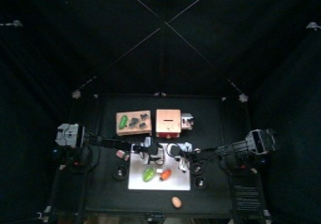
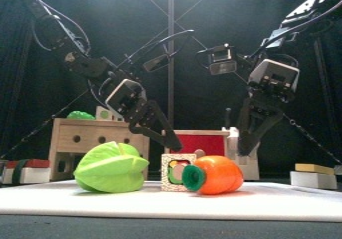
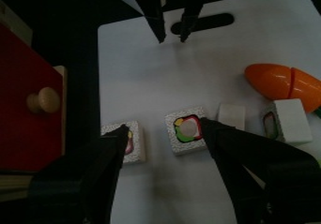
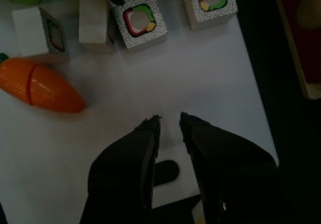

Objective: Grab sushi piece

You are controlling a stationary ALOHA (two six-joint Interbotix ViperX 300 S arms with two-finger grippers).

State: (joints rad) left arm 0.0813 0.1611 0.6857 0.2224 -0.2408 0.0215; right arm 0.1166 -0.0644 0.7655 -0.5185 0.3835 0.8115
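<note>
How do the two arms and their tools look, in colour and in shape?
Both arms are black with thin black cables looping above them. The left tool has two broad black jaws that narrow toward the tips. The right tool has two black jaws ending in sharp points. No markings are readable.

Overhead, table-level front, two wrist cameras

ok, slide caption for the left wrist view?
Open left gripper poised over a sushi piece on the white board.
</note>
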